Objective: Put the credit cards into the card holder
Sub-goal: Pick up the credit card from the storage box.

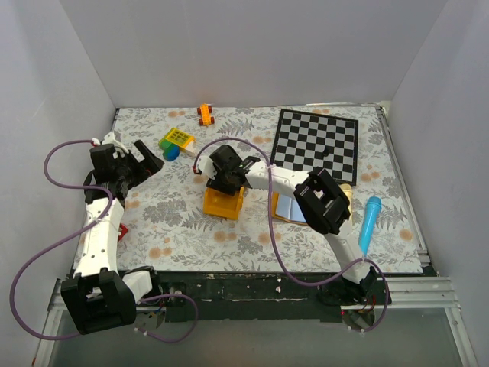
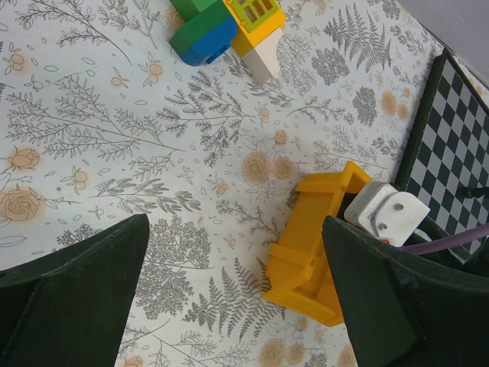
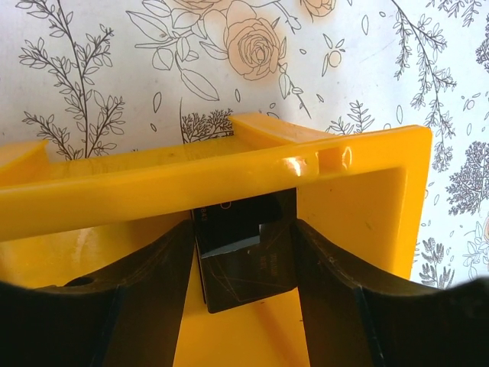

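Robot lab booth; plain white walls (image 1: 252, 53) enclose a floral-clothed table (image 1: 191, 229).

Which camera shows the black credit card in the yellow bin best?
Right wrist: the black credit card stands plainly between the fingers of the right gripper, inside the yellow bin. From top external, the gripper covers the bin's inside; no card shows. Left wrist shows only the bin's walls.
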{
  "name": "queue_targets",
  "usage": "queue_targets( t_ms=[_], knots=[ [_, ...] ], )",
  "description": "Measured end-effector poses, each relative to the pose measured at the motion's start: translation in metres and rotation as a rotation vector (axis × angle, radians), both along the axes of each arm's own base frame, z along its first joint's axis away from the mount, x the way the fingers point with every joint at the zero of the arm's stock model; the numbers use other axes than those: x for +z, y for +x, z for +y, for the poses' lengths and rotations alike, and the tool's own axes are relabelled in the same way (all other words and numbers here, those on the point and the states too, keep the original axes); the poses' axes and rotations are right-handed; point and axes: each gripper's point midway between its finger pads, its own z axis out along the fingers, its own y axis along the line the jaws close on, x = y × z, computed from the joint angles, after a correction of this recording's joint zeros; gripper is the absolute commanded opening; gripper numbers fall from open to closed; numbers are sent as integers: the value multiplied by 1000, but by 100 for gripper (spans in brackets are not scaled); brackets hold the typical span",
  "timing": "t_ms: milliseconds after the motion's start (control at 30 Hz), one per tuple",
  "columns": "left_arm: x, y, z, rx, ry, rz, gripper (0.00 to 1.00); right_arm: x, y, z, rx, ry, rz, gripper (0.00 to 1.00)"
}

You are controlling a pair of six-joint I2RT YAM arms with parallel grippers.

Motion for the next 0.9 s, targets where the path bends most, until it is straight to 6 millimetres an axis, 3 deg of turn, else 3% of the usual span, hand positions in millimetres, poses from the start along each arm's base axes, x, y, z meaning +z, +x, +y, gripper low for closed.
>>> queue_targets(
  t_ms=[100,300,433,567,900],
  knots=[
    [1,1,0,-2,-1,-5,98,0,1,0,-1,-4,-5,61],
    [1,1,1,0,0,-7,98,-2,0,0,2,-17,5,36],
    [1,1,0,-1,-2,-7,98,-4,-1,0,0,-24,8,29],
    [2,1,0,-6,-4,-8,98,-4,-1,-1,-3,-26,6,15],
    [2,1,-2,-14,-11,-9,98,4,-1,1,-9,-8,4,11]
  ],
)
